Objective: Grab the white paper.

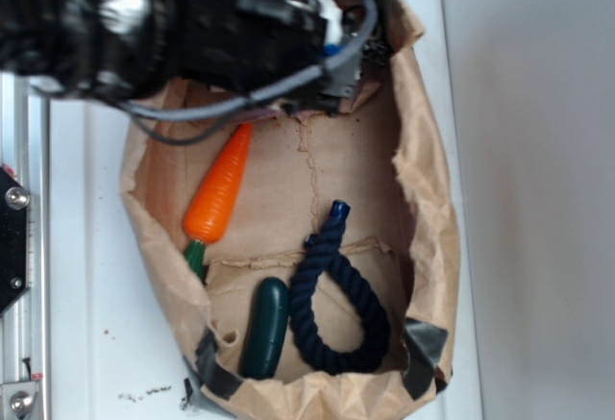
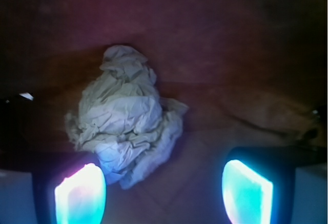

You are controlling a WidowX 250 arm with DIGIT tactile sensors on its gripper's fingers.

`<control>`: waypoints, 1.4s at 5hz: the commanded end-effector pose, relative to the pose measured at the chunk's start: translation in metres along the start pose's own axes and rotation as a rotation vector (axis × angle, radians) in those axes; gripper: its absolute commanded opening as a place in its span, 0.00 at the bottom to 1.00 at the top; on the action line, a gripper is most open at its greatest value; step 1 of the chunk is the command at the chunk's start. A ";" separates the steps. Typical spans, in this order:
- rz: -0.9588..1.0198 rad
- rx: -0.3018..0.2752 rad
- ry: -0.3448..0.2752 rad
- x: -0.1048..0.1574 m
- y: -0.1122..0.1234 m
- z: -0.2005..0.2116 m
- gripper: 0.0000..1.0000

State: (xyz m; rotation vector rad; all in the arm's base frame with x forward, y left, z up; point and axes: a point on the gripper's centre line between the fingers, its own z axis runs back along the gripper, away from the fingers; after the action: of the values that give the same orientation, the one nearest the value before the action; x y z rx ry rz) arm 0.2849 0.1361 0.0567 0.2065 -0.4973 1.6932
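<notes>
Crumpled white paper on the brown bag floor, right under the wrist cam.

Off-white, pretty wrinkly, greyish creases, sitting off toward the left finger pad. Black arm reaching over the bag's top end, gripper hanging above, jaws spread wide, holding nothing.

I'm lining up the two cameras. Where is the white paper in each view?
Exterior: not visible; the arm covers the bag's upper end.
Wrist: left of centre, the paper lies on the brown floor just ahead of the open hand, nearer its left finger.
Shared landmark: the bag's brown paper floor.
</notes>
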 end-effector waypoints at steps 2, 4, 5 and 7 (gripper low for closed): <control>0.020 -0.037 -0.014 0.013 -0.026 0.019 1.00; 0.034 -0.023 -0.019 0.013 -0.024 0.013 0.00; 0.025 -0.019 -0.011 0.015 -0.019 0.015 0.00; 0.002 -0.026 -0.011 0.014 -0.020 0.013 0.00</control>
State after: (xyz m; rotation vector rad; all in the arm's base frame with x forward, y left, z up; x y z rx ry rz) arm 0.3056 0.1322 0.0515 0.2360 -0.4409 1.6650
